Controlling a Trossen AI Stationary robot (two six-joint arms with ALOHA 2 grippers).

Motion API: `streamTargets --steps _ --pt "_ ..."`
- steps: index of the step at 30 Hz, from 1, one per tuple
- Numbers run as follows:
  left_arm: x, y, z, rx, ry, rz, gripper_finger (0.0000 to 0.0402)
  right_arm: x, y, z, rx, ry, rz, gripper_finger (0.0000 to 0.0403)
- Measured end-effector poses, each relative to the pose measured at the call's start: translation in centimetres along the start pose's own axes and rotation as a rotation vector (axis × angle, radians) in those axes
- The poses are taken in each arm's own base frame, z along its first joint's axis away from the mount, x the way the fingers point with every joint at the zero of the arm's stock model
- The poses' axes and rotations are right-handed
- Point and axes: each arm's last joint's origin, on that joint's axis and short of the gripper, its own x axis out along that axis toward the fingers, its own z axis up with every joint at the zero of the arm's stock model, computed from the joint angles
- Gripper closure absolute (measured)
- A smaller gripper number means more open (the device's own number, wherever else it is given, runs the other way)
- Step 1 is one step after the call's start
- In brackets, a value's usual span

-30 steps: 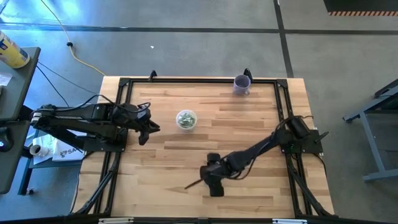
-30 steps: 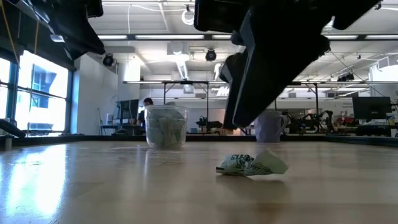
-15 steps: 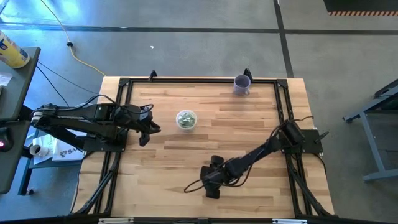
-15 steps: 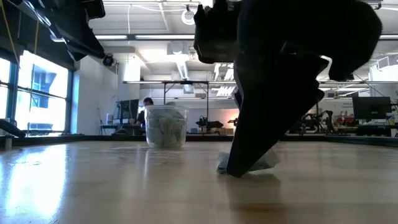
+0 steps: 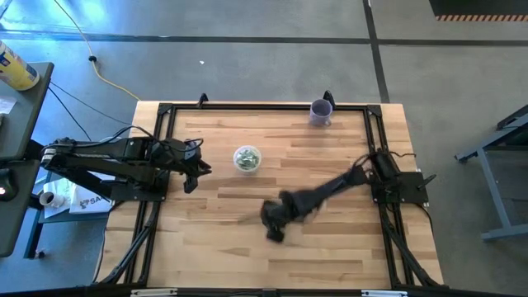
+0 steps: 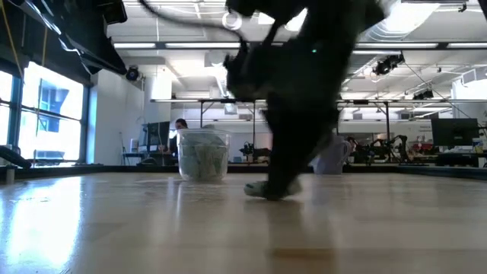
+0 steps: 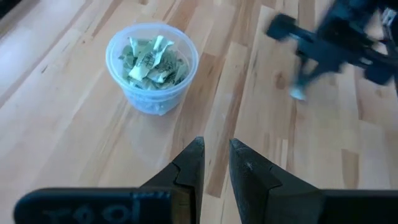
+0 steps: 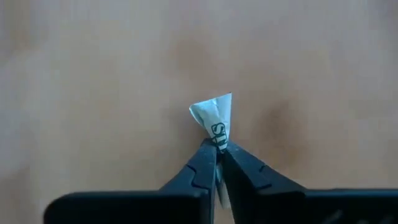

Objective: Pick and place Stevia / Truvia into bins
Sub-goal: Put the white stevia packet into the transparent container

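Nearest the front edge of the wooden table (image 5: 330, 247), the right gripper (image 5: 273, 233) is low over the boards, its arm stretching back to the mount at the table's right side. Its two dark fingers (image 8: 202, 167) are pressed together on a single green-and-white packet (image 8: 215, 118); the crumpled paper stands out beyond the fingertips, with bare wood behind it. In the low view the same packet (image 6: 262, 189) shows at the tip of the blurred dark arm, at or just above the table surface; whether it touches the wood cannot be told.

Farther back and to the left, the plastic cup (image 5: 247, 158) stands upright on the table, well apart from the right gripper. It holds a heap of green-and-white packets (image 7: 151, 57) that reaches near its rim.

The left gripper (image 5: 190, 176) hangs above the table just beside the cup, toward the table's left side. Its fingers (image 7: 190, 167) stand a narrow gap apart and have nothing between them.

At the far edge, right of centre, a purple mug (image 5: 321, 110) stands alone. Beyond the table, the low view shows a large room with ceiling lights (image 6: 190, 46).
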Motion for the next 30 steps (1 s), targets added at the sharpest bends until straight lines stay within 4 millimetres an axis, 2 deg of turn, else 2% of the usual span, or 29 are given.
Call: streamTargets --steps 4,10,12,15,18,20,23,27,30 --pt "-0.5 0.2 -0.3 0.000 0.001 0.006 0.0296 -1.3 -3.9 3.5 0.024 -0.105 -0.081 0.0397" --pt "-1.4 0.5 -0.7 -0.002 -0.013 0.037 0.0296 -6.9 -8.3 11.7 -0.047 -0.415 -0.175 0.0398" --pt "-1.6 0.5 -0.7 -0.003 -0.023 0.037 0.0296 -7.9 -9.9 13.9 -0.070 -0.509 -0.192 0.0399" --pt "-1.8 0.6 -0.9 -0.004 -0.019 0.038 0.0296 -8.5 -12.2 16.0 -0.046 -0.534 -0.219 0.0396" --pt "-2.0 0.7 -1.1 -0.011 -0.009 0.041 0.0296 -6.9 -14.2 16.4 -0.026 -0.449 -0.248 0.0399" --pt "-2.1 0.7 -1.1 -0.012 -0.017 0.039 0.0296 -5.5 -14.7 16.3 -0.034 -0.392 -0.203 0.0400" --pt "-2.1 0.7 -1.2 -0.018 -0.011 0.041 0.0296 -4.6 -14.0 16.2 -0.090 -0.346 -0.161 0.0394" --pt "-2.1 0.7 -1.2 -0.037 -0.010 0.055 0.0296 -4.0 -13.2 15.4 -0.132 -0.278 -0.210 0.0386" --pt "-2.1 0.8 -1.2 -0.036 -0.012 0.065 0.0296 -4.3 -13.1 15.3 -0.132 -0.279 -0.240 0.0375"
